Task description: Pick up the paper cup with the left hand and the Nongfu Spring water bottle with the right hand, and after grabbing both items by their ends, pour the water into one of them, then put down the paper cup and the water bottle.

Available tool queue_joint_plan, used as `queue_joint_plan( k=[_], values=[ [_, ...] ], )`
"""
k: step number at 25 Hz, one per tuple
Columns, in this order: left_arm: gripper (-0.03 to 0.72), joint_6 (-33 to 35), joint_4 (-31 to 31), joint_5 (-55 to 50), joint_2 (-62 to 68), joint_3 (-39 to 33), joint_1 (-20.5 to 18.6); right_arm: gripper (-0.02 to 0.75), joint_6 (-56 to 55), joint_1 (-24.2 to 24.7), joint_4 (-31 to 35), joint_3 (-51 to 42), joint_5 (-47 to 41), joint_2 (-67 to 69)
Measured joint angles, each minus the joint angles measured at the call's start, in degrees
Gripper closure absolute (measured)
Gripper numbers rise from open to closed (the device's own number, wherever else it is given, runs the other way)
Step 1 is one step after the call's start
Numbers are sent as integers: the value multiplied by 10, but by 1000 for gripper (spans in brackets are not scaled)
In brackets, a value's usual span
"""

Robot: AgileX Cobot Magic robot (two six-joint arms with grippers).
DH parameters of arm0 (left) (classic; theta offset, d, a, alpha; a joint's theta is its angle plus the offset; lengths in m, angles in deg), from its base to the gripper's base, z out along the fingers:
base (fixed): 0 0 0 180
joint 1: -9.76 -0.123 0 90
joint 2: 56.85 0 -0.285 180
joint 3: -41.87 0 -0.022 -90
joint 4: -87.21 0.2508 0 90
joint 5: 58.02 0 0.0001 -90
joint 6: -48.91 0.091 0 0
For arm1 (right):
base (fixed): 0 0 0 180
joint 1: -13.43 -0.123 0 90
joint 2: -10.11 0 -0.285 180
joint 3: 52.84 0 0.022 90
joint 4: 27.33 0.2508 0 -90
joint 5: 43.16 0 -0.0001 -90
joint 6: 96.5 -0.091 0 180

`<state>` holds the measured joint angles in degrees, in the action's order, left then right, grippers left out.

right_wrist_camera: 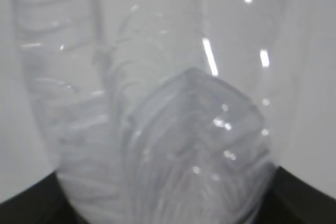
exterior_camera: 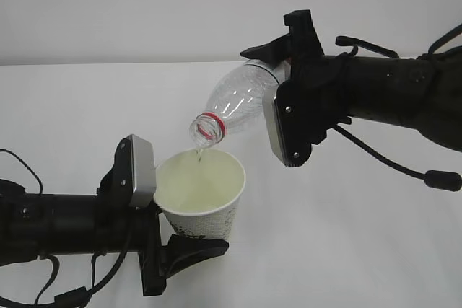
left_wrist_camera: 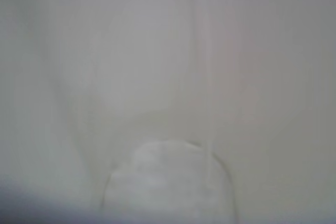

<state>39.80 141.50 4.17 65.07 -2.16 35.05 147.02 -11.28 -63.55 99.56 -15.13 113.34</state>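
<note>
In the exterior view the paper cup [exterior_camera: 204,203] is held upright above the table, and my left gripper [exterior_camera: 175,234] is shut on its lower end. The clear Nongfu Spring water bottle [exterior_camera: 238,97] is tilted mouth-down to the left, with its red neck ring [exterior_camera: 211,126] just above the cup's rim. My right gripper [exterior_camera: 279,90] is shut on the bottle's base end. A thin stream of water [exterior_camera: 200,152] falls into the cup, where a pale pool [exterior_camera: 193,182] shows. The right wrist view is filled by the ribbed bottle [right_wrist_camera: 157,129]. The left wrist view is a white blur.
A white table [exterior_camera: 361,236] lies below both arms, with a pale wall behind it. A loose black cable [exterior_camera: 404,167] hangs from the right arm. No other objects show on the table.
</note>
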Motion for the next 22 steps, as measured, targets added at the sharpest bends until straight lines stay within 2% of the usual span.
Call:
queue_joint_plan(
  k=[22],
  values=[
    [175, 0, 0, -4, 0, 0, 0, 230, 10, 0, 0, 0, 0, -1]
  ],
)
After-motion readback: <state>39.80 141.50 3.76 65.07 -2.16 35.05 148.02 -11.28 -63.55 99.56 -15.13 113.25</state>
